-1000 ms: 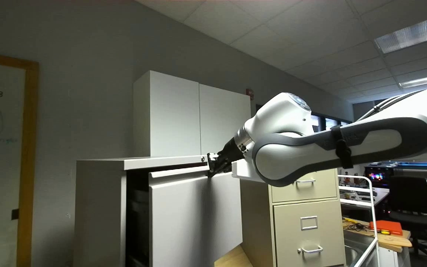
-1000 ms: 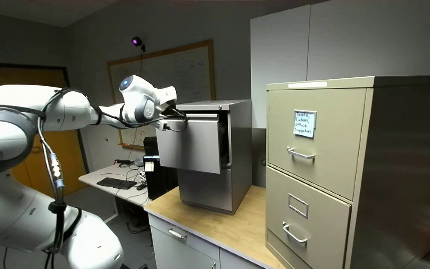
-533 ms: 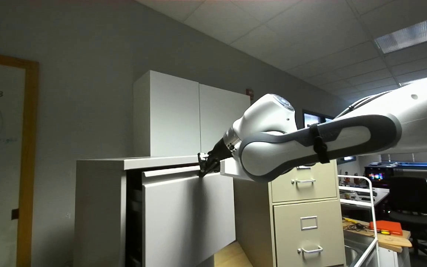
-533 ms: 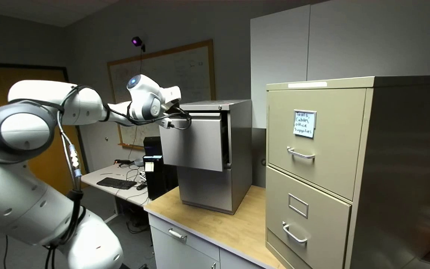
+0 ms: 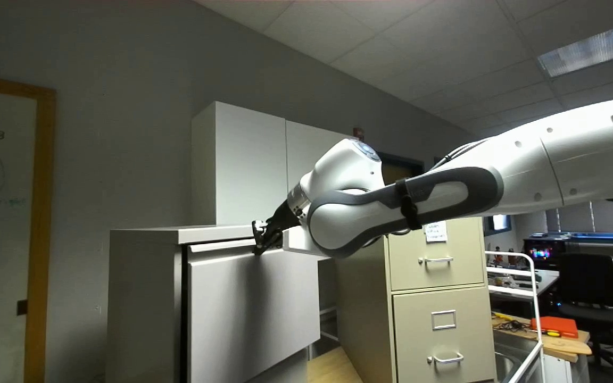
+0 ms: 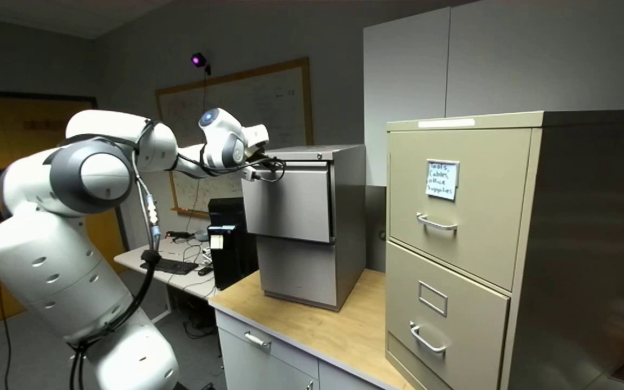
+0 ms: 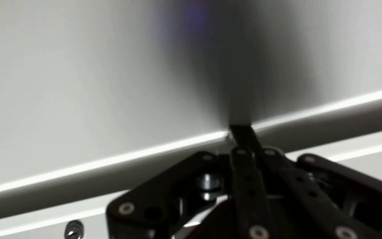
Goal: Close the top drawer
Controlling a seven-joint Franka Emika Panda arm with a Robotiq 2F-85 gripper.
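the tool is in there with its tips drawn together, no gap between them to be seen, holding nothing, just bearing on the upper edge of the top drawer! makes sense too: brought together like that it should act as one stiff prod, and leaning in somewhere around mid-width ought to keep the drawer from skewing. the downward slant probably helps it meet that edge.

and where's the drawer? nearly home in the light-grey cabinet on the wooden surface, its front still standing proud of the lower drawer.

oh, and compare half a second ago: the dark gap at its side has thinned to a sliver in both exterior views, the arm following the front inward, while the cabinet hasn't budged!
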